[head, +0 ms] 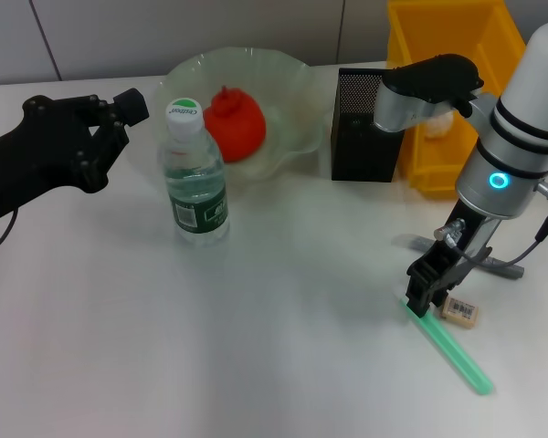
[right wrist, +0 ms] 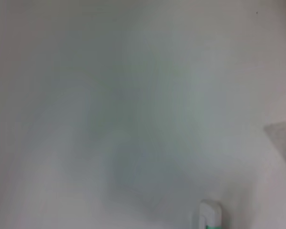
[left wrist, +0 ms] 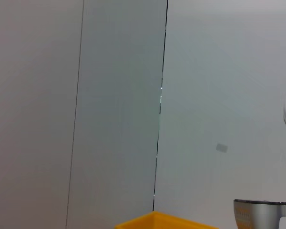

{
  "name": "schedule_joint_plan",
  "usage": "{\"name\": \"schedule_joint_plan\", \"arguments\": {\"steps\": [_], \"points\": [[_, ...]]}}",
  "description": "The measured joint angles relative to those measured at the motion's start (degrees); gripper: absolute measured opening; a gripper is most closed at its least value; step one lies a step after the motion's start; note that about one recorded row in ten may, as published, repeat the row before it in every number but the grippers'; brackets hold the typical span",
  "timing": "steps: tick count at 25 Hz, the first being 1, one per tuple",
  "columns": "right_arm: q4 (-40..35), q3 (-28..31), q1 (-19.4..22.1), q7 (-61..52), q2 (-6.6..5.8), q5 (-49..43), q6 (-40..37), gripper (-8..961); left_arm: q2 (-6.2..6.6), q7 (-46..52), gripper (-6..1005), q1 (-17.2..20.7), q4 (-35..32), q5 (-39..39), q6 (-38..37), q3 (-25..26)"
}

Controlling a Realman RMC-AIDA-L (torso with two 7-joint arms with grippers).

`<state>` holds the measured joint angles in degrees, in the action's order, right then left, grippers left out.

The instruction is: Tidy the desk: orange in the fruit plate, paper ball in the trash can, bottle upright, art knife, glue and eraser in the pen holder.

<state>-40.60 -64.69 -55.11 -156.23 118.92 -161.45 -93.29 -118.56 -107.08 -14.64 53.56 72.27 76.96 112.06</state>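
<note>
**White bench, right arm low over a green stick beside the eraser**

White bench (head: 256, 347) under a grey panelled wall, seen from the robot's head. The landmark is the pen holder (head: 363, 126), a black mesh cup at the back.

Right gripper (head: 429, 290) hangs low, in front of the pen holder and toward the robot. Its black fingers (head: 418, 288) sit at the far end of a long green stick (head: 449, 345), probably the art knife or the glue. Whether they are open or already pinching it cannot be told. The stick's long axis runs away from the fingers, slanting toward the robot and to its right. The eraser (head: 460, 311) lies just beside the fingers on the robot's right, apart from the stick. A grey object (head: 507, 267) lies behind the eraser, partly hidden by the arm. The right arm is clearly the nearer one for all of these.

Left gripper (head: 119, 114) hovers far to the left of the pen holder; its fingers are shut.

The trash can (head: 443, 55) touches or nearly touches the pen holder's right side. The fruit plate (head: 297, 82) sits just left of it, with the orange (head: 235, 124) inside. The bottle (head: 194, 178) stands upright before the plate.

The bottle's cap bears small green lettering and its dark label carries a barcode; neither can be read. The eraser shows a barcode label.
</note>
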Motion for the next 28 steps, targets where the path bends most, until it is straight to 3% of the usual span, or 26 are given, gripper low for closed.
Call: {"name": "schedule_joint_plan", "arguments": {"steps": [28], "points": [[0.51,0.0,0.0,0.19,0.09,0.28,0.77,268,0.0,-0.06,-1,0.06,-0.03,-0.12,0.03,0.0]]}}
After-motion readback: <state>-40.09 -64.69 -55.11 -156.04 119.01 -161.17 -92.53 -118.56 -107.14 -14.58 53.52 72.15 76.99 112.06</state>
